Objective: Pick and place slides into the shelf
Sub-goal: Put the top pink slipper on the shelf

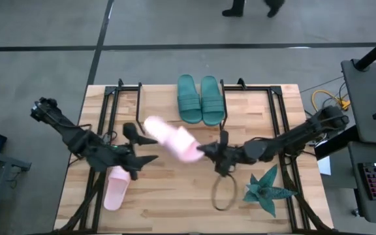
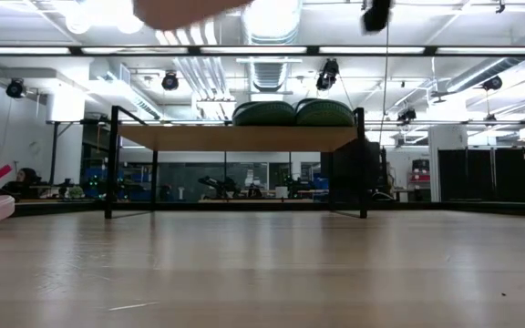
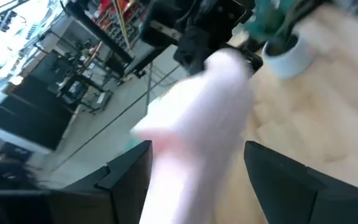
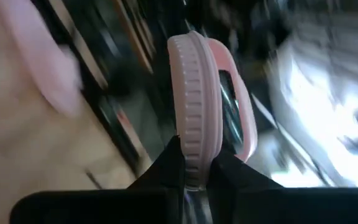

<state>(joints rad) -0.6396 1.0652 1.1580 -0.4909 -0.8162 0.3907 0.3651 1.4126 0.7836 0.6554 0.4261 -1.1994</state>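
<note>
Carrying a pale pink rubber slide sandal with a wide strap point(image 1: 172, 139) high above the butcher-block table point(image 1: 175, 196), my right gripper point(image 1: 209, 151) pinches its sole edge-on between closed fingers, the sandal held mid-table in front of the shelf. Two dark teal-green slides point(image 1: 200, 98) already sit side by side on the low shelf's light wooden board point(image 2: 235, 138), borne on thin black legs. The other pink slide point(image 1: 115, 186) lies on the table near my left gripper point(image 1: 142, 143), whose fingers stand spread and empty just beside the raised sandal. By my judgement this is the transport step; next I must level the sandal and set it down on the table in front of the shelf. A spiky teal star plant point(image 1: 267, 189) stands near my right arm.
</note>
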